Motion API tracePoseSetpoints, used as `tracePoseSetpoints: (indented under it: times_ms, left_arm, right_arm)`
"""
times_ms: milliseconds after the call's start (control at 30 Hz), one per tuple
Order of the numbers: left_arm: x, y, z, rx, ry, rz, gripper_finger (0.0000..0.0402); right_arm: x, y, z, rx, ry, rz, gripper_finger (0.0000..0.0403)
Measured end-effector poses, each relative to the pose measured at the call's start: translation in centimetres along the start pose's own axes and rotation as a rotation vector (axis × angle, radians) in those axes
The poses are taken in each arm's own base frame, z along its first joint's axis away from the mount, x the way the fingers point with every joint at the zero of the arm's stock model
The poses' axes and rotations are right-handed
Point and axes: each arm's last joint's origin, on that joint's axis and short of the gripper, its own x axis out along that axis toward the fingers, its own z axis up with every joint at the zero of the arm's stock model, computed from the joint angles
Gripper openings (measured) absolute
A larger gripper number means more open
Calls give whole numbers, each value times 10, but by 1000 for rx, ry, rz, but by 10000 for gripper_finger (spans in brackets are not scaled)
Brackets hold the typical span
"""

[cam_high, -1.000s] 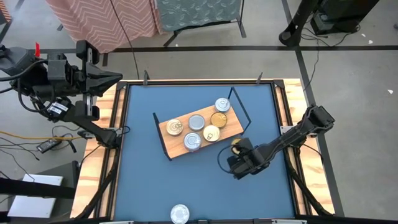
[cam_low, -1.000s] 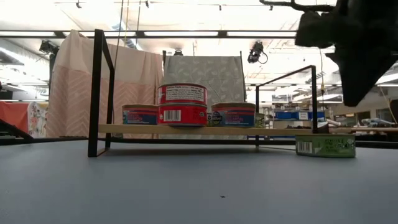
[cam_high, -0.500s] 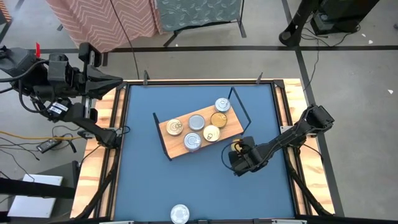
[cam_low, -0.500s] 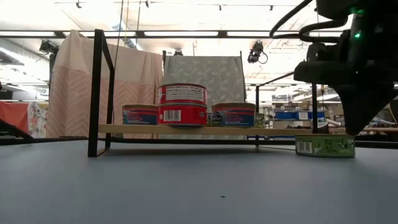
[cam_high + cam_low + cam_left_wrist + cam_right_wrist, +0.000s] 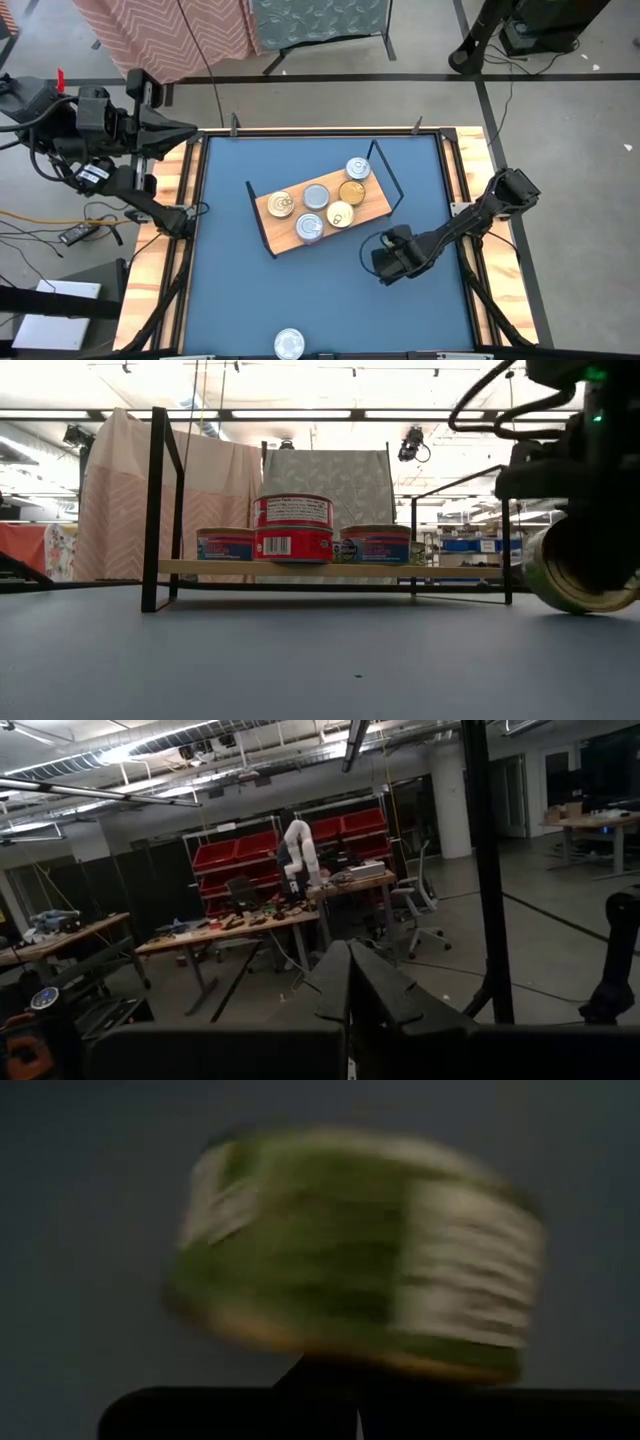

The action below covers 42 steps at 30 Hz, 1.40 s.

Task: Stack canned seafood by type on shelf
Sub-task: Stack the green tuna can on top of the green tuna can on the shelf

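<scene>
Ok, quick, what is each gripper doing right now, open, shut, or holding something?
Left gripper: shut, empty, parked off the table's left side.
Right gripper: shut; whether it holds the tilted green-labelled can beside the shelf cannot be told.

Pink patterned cloth and grey patterned cloth are hanging beyond the blue table; cables are lying left of it.

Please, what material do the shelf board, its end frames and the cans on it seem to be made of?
The shelf board looks like light, matte wood: pale tan with a plain flat face. Its end frames appear to be thin black wire or metal rod. The cans seem to be metal: shiny silver or gold lids, and in the low view paper-like red and blue side labels.
</scene>
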Motion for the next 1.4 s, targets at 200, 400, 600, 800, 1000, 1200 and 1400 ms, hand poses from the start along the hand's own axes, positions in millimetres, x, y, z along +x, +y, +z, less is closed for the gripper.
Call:
tracePoseSetpoints:
  times_ms: [200, 400, 600, 800, 1000, 1200, 1400]
  left_arm:
    - [-4, 2, 1, -2, -8, -5, 13]
    - [-9, 4, 2, -6, -19, -1, 13]
    - [-9, 4, 2, -5, -17, -2, 13]
    - [-9, 4, 1, -2, -11, -4, 13]
    - [-9, 4, 1, -1, -11, -4, 13]
    - [-8, 3, -1, 8, 16, -11, 13]
    - [-4, 1, -3, -4, 27, -13, 13]
  right_arm:
    - [-1, -4, -9, 12, 12, -6, 0]
    - [-3, -6, -16, 9, 26, -1, 0]
    - [-17, -2, -17, 11, 43, 82, 1]
    - [-59, 11, -15, -96, 39, 126, 2]
    - [-124, 15, -4, -370, -43, 146, 10]
    - [-159, 5, 16, -707, -38, 164, 64]
    - [-172, -10, 40, -884, -2, 198, 164]
